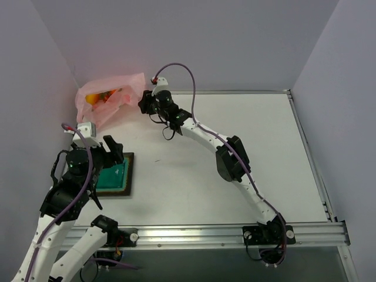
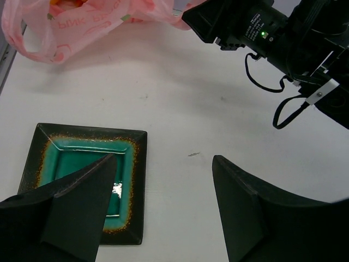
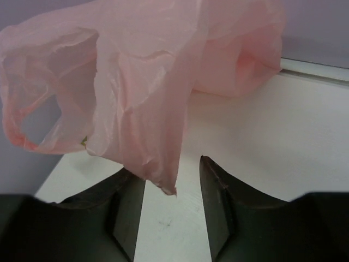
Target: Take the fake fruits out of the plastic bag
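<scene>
Far-left corner of the desk (image 1: 270,129): the plastic bag (image 1: 114,94) lies slumped against the wall, with the fake fruits (image 1: 101,97) showing orange and red through its film. I see the right claw (image 1: 143,104) at the bag's right edge, jaws parted, a loose flap of film hanging between them but not pinched. My left claw (image 2: 163,159) is released and holds nothing, hovering over bare desk just right of the dark square tray (image 2: 137,185), well apart from the bag.
</scene>
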`<state>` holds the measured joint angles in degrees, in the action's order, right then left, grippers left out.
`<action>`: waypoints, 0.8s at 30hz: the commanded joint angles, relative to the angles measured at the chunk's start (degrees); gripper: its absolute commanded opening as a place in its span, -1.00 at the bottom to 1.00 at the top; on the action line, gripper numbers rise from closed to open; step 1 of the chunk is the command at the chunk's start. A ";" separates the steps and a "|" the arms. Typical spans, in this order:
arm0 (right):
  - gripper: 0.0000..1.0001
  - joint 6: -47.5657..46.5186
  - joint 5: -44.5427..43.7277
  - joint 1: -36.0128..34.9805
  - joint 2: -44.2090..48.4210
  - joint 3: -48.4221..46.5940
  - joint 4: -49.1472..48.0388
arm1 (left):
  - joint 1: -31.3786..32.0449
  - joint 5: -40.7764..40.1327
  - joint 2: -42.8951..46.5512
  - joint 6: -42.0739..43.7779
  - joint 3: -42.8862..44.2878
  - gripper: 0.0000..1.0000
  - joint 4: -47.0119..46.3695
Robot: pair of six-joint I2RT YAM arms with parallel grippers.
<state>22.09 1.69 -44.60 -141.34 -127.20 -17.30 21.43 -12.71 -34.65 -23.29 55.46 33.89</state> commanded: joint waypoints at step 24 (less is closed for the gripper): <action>-1.00 5.68 2.44 -4.88 35.68 46.94 -22.43 | -9.91 0.23 -29.93 -16.09 -5.19 -0.49 -27.90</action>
<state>25.74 5.26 -49.50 -110.91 -82.11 -35.48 13.34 -9.76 -63.18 -38.22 48.40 12.21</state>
